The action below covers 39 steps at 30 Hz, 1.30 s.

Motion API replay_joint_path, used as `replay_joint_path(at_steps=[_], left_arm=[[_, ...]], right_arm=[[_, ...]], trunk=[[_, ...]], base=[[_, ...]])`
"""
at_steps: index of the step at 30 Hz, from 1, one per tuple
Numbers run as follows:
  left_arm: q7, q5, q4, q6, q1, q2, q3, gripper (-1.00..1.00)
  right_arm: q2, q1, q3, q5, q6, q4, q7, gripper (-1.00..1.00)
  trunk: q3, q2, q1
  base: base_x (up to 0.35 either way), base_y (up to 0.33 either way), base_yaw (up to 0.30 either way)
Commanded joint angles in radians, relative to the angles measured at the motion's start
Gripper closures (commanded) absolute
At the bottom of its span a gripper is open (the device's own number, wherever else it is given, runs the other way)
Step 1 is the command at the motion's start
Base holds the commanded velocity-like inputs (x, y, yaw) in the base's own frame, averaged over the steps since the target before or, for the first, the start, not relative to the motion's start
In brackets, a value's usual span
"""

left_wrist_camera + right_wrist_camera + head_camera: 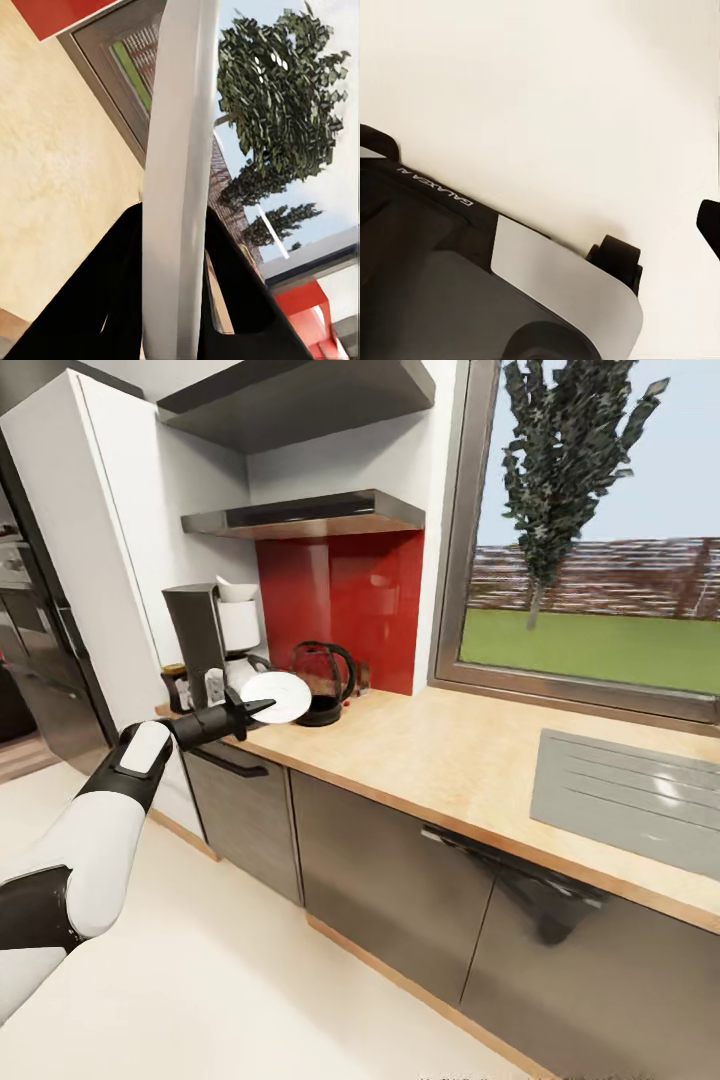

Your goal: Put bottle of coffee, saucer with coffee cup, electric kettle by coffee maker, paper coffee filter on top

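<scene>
Domestic kitchen, wood-grain counter point(440, 750) over grey cabinets point(380, 880), steel sink point(625, 795), coffee maker point(205, 635), red splashback point(345, 605), garden window point(600, 530)

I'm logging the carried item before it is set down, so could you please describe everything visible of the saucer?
The saucer is a small, flat, round white plate, plain and smooth, ceramic by its look. The left end effector is shut on its rim, holding it above the countertop edge, tilted with its face toward the camera, in front of the coffee maker and the electric kettle. In the left wrist view it shows edge-on as a white band between the black fingers. Nothing lies on it.
</scene>
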Motion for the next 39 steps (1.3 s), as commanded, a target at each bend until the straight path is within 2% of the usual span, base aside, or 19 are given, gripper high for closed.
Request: replay_joint_path(at_steps=[1,9,13,25,39], left_arm=[[-0.006,-0.006,0.001,0.004,-0.001,0.000,0.004,1.00],[-0.006,-0.006,0.003,0.004,-0.001,0.000,0.004,1.00],[-0.006,-0.006,0.031,0.004,-0.001,0.001,0.005,1.00],[-0.006,-0.006,0.038,0.004,-0.001,0.002,0.006,1.00],[-0.006,-0.006,0.038,0.004,-0.001,0.002,0.006,1.00]], right_arm=[[0.000,-0.002,0.008,-0.006,-0.008,0.004,0.003,-1.00],[0.000,-0.002,0.008,-0.006,-0.008,0.005,0.003,-1.00],[0.000,-0.002,0.008,-0.006,-0.008,0.005,0.003,-1.00],[0.000,-0.002,0.008,-0.006,-0.008,0.005,0.003,-1.00],[0.001,-0.002,0.008,-0.006,-0.008,0.004,0.003,-1.00]], trunk=[[-0.001,-0.001,0.000],[-0.001,-0.001,0.000],[-0.001,-0.001,0.000],[-0.001,-0.001,0.000],[-0.001,-0.001,0.000]], base=[[0.001,0.001,-0.253],[0.000,0.000,-0.254],[0.000,0.034,-0.216],[0.000,0.258,-0.021],[0.034,0.083,-0.111]])
